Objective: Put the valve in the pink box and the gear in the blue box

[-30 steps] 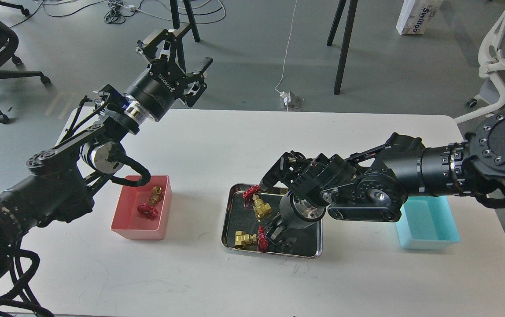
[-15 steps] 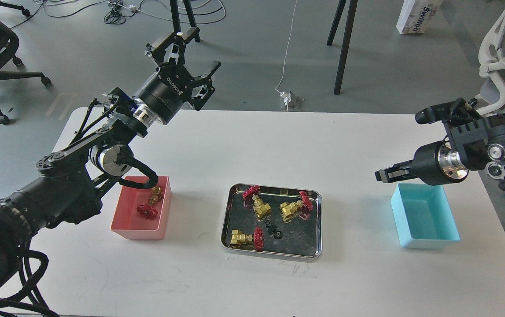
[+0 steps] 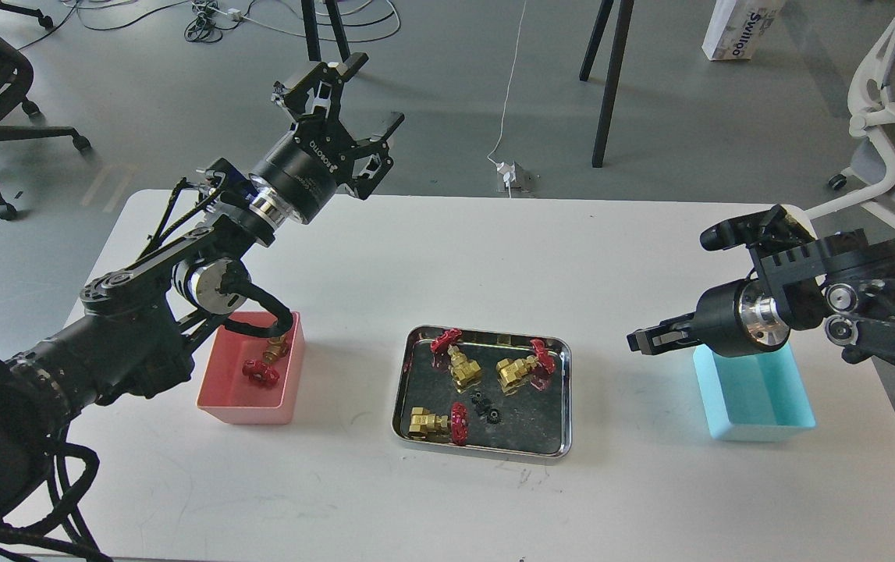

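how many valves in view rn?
4. Three brass valves with red handwheels lie in the steel tray: back left, back right, front left. One lies in the pink box, partly hidden by the left arm.

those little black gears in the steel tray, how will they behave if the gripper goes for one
The gears look tiny and flat, so probably very light and stiff, likely to skid on the shiny steel tray when nudged. They lie clustered close together, so fingers may well shove a neighbour. On edge, a toothed wheel could roll.
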Controlling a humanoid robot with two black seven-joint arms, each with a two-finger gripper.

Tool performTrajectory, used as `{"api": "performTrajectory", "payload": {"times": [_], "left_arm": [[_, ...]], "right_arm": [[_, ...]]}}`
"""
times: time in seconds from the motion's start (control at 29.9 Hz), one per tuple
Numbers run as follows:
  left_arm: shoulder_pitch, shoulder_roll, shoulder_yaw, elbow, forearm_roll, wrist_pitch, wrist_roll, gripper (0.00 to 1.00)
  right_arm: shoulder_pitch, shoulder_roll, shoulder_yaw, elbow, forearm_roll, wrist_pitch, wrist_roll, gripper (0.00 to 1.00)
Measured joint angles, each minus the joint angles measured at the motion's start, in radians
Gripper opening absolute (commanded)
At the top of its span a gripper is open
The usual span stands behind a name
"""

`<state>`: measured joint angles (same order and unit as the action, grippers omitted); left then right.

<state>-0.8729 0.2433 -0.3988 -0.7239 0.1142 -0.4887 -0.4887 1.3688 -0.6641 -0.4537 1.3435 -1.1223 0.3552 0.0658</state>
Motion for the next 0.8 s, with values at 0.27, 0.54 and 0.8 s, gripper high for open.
{"api": "performTrajectory", "payload": {"times": [0.27, 0.54, 0.8], "left_arm": [[0.013, 0.004, -0.004, 0.002, -0.001, 0.0, 0.0, 0.81], [0.023, 0.01, -0.006, 0.004, -0.001, 0.0, 0.0, 0.82], [0.026, 0.0, -0.004, 0.019, -0.001, 0.0, 0.0, 0.82]], "right_arm": [[0.013, 0.209, -0.029, -0.079, 0.006, 0.012, -0.001, 0.23], [0.022, 0.376, -0.082, -0.176, 0.029, 0.009, 0.0, 0.56], [0.022, 0.396, -0.079, -0.182, 0.144, 0.007, 0.002, 0.58]]}}
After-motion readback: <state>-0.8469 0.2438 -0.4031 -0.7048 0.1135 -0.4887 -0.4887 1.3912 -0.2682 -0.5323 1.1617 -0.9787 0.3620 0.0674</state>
